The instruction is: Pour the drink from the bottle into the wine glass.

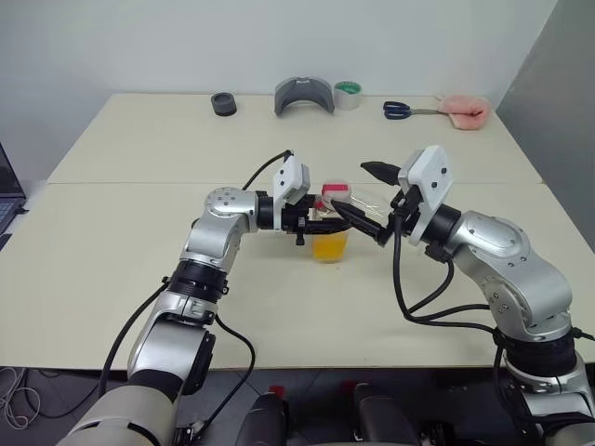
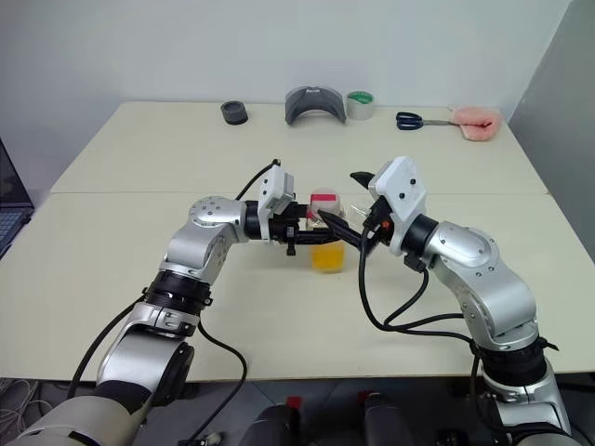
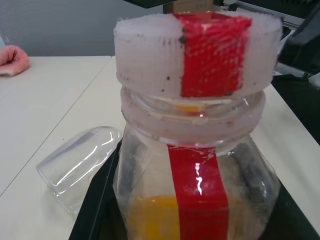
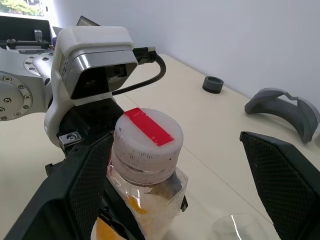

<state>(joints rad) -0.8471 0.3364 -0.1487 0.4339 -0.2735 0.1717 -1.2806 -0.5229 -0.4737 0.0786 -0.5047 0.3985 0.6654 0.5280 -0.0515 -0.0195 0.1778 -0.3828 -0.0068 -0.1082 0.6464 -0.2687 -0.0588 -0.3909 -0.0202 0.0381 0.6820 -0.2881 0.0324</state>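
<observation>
The bottle (image 1: 330, 237) is held above the table (image 1: 139, 269) with my left gripper (image 1: 311, 223) shut on its body. It is clear plastic with a red strip (image 3: 197, 195) down its side. Its white cap (image 4: 148, 137), crossed by red tape, is on. The orange drink (image 1: 330, 248) fills its lower part. My right gripper (image 1: 369, 197) is open at cap height. One finger (image 4: 85, 185) is close beside the neck and the other finger (image 4: 280, 180) stands well clear. The wine glass (image 3: 75, 167) lies on its side on the table just beyond the bottle, its stem hidden.
Along the far edge of the table lie a black ring (image 1: 223, 104), a grey curved piece (image 1: 304, 95), a tape roll (image 1: 348, 95), blue-handled scissors (image 1: 398, 110) and a pink cloth (image 1: 465, 111). A laptop (image 1: 7, 200) sits off the left edge.
</observation>
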